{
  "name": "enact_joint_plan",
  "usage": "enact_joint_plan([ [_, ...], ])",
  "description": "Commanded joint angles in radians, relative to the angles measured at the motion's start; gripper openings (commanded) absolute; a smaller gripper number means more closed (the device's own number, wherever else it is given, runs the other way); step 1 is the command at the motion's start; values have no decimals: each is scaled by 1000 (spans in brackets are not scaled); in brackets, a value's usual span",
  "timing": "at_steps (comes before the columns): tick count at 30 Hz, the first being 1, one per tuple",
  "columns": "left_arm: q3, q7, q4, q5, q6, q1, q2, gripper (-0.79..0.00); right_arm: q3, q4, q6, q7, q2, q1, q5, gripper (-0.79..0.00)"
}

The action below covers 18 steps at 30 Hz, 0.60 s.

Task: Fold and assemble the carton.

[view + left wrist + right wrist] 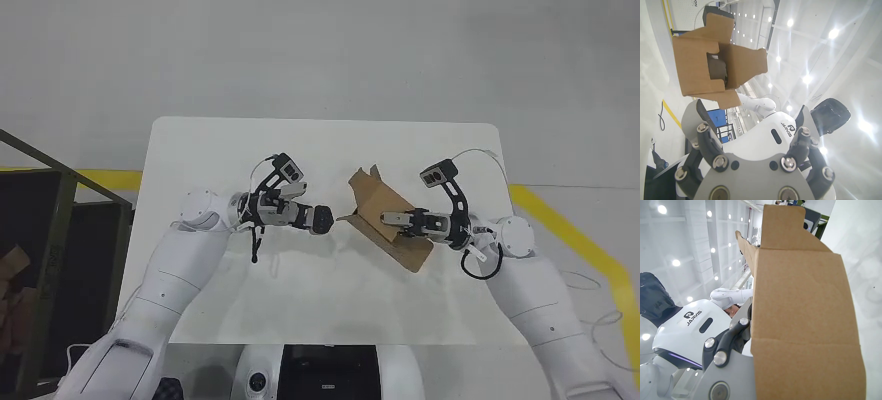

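Note:
The brown carton [385,214] is partly unfolded, held tilted above the middle of the white table [210,160], with loose flaps sticking out at both ends. My right gripper [398,219] is shut on one carton wall; in the right wrist view the panel [802,313] lies against one finger [743,315] and hides the other. My left gripper [322,219] hovers just left of the carton, apart from it. The left wrist view shows it [751,115] open and holding nothing, facing the carton's open end [696,62], where the flaps stand half folded.
A dark rack [40,240] with cardboard pieces stands off the table's left side. A yellow floor line [545,210] runs past the right side. Bare tabletop lies in front of and behind the carton.

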Motion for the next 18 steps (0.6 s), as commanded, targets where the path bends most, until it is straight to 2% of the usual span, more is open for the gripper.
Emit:
enact_joint_plan([
  [1,1,0,-7,-1,3,1,0,0,7,13,-8,-22,1,1,-26,-785],
  [8,14,-1,-13,-4,7,-7,-3,0,-9,-17,0,-81,-3,-10,-103,-785],
  [18,18,7,12,0,-11,-28,-6,0,-22,-18,0,-81,-8,-22,-99,-785],
])
